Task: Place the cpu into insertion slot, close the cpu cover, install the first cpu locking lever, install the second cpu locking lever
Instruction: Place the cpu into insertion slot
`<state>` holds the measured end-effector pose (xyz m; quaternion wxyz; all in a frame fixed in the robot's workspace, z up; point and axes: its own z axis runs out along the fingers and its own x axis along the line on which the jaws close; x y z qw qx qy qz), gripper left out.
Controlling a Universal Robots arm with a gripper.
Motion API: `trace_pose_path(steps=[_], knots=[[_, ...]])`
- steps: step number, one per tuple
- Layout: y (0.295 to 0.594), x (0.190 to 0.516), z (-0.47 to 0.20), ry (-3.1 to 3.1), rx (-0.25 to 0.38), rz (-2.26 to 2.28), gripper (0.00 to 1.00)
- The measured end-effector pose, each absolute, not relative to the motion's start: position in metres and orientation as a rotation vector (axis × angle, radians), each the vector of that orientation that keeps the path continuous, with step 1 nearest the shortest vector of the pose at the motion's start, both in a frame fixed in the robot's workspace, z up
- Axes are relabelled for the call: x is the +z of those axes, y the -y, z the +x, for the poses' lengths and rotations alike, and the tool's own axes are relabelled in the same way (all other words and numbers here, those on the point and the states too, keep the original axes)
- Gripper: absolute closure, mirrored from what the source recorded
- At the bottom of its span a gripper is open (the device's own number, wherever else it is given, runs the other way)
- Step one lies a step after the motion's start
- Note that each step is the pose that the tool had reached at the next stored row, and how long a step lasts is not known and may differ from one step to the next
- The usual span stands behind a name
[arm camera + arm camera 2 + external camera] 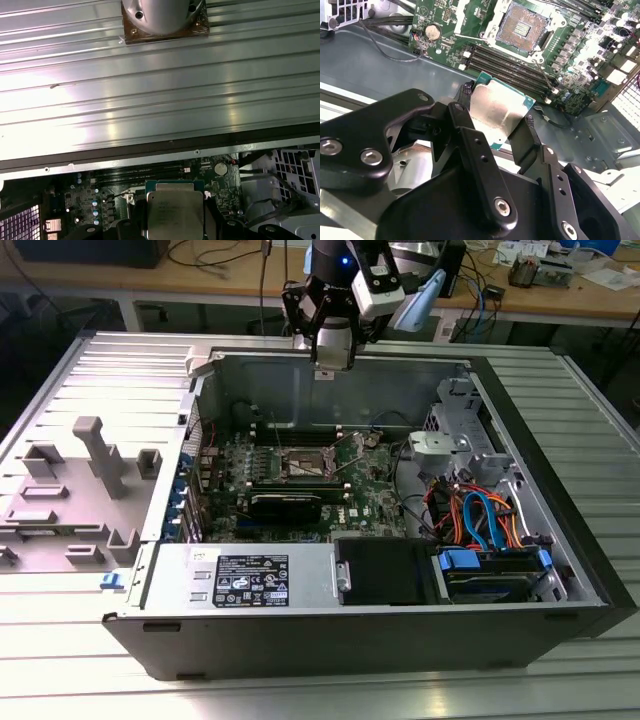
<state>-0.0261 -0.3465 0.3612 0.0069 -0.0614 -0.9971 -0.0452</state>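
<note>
My gripper (333,358) hangs above the far wall of the open computer case. It is shut on the cpu (495,107), a flat square chip with a silvery top and green edge, held by two opposite sides between black fingers (465,125). In the first wrist view the cpu (174,210) sits over the green motherboard. The insertion slot (522,27) lies open ahead of the chip, its gold contact field bare; from outside it is the dark square (305,462) mid-board. A silvery plate (470,12) beside it looks like the cpu cover swung open. A thin locking lever (546,77) stands free.
Long black memory slots (505,67) run between the chip and the socket. A black graphics card (285,505), the power supply (240,575) and a drive bay with blue and orange cables (480,520) fill the case. A grey fixture with blocks (90,470) lies at the exterior view's left.
</note>
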Motion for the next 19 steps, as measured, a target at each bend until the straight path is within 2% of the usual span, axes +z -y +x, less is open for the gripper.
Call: trace_pose_path(steps=[19], knots=[[0.3493, 0.3592, -0.0268, 3.103, -0.139, -0.425, 0.45]])
